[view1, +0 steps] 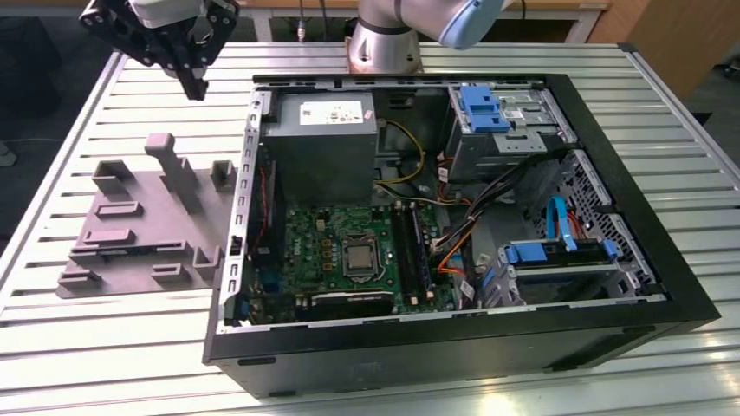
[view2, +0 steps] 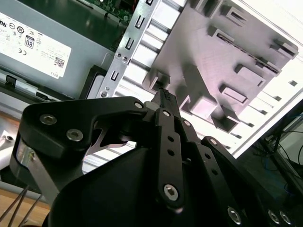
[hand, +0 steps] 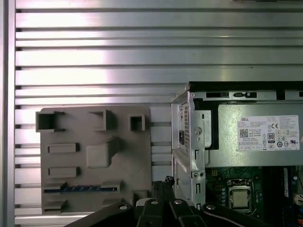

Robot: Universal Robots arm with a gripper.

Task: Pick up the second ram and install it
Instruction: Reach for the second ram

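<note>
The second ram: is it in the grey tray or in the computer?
In the grey tray: the first wrist view shows the second ram on edge in one of its slots, apart from the hand.

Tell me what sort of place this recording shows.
Probably a robotics lab bench for PC assembly: an open computer case lies on a slatted metal table, a grey plastic tray beside it, the arm's base close by.

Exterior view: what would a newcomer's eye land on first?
The open computer case dominates the middle, its green board exposed. On the exterior view's left lies the grey tray; the first wrist view shows a thin dark stick, likely the second ram, set in it. The gripper hangs above the table at upper left, jaws shut, empty.
</note>
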